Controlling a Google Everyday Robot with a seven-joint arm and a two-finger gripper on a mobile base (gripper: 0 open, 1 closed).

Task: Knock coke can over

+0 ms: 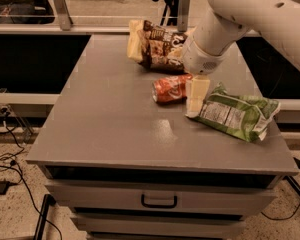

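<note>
The coke can (171,88), red with white lettering, lies on its side on the grey table (115,119), its silver end pointing left. My gripper (196,95) hangs from the white arm directly to the can's right, its pale fingers (197,91) touching or almost touching the can's right end. The gripper stands between the can and a green snack bag. It holds nothing that I can see.
A green snack bag (237,113) lies right of the gripper near the table's right edge. A brown and yellow snack bag (155,46) lies behind the can. A drawer with a handle (159,202) is below the tabletop. Cables lie on the floor at left.
</note>
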